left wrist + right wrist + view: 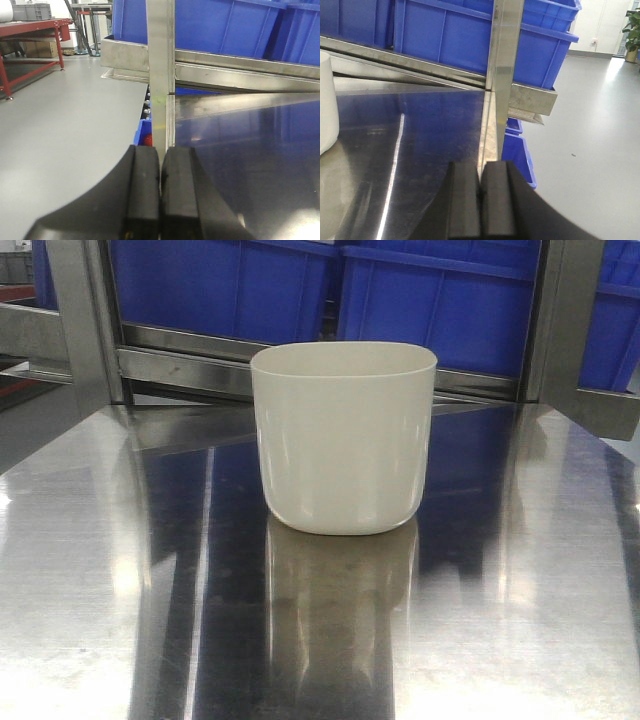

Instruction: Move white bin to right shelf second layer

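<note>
The left gripper's (160, 152) two black fingers (142, 185) were pressed flat together, pinching nothing. The gripper hung low over the left edge of the steel tabletop (250, 150), pointing at an upright steel post (161, 60), with grey floor to its left. The right gripper (481, 170) had its fingers (496, 200) closed in the same way, also on nothing, and it sat at the tabletop's right edge before a second post (506, 60).

The white bin (343, 440) stood upright near the middle of the tabletop (120, 590), well apart from both grippers. Only its side showed, at the left margin of the right wrist view (327, 100). From these angles the inside of the bin could not be seen.

Behind the table, blue crates (220, 290) sat in a row on a steel rack, their contents hidden. One white bin was in view. The front view showed four stretches of blue crate, all cut off by the picture's edges.
</note>
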`<state>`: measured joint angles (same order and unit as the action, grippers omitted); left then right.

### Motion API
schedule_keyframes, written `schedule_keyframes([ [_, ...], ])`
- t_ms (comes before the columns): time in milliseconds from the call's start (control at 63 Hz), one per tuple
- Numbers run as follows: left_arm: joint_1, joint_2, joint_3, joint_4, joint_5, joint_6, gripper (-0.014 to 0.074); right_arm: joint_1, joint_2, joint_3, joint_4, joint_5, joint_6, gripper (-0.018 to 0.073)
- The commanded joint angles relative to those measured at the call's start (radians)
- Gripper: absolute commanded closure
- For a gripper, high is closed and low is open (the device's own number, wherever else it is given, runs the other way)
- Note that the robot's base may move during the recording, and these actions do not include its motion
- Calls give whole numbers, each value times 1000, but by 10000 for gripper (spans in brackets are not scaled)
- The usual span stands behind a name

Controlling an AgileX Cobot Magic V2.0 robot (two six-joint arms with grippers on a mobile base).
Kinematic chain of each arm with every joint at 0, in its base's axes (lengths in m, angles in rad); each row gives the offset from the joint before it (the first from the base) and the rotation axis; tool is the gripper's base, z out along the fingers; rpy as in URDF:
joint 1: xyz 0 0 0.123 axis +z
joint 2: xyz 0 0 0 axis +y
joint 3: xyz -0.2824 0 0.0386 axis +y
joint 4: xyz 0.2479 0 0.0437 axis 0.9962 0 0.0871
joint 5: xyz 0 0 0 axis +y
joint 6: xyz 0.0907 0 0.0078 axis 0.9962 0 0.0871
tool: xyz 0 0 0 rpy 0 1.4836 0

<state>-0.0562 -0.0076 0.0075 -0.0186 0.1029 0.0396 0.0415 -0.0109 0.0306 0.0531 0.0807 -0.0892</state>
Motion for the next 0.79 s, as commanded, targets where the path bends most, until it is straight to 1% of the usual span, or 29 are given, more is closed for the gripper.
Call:
schedule_keyframes([
  [0, 0, -20, 29, -8, -81, -5, 512, 1, -18, 0, -5, -93, -4, 508],
  [778, 0, -20, 29, -8, -81, -5, 512, 1, -18, 0, -5, -87, -4, 508],
])
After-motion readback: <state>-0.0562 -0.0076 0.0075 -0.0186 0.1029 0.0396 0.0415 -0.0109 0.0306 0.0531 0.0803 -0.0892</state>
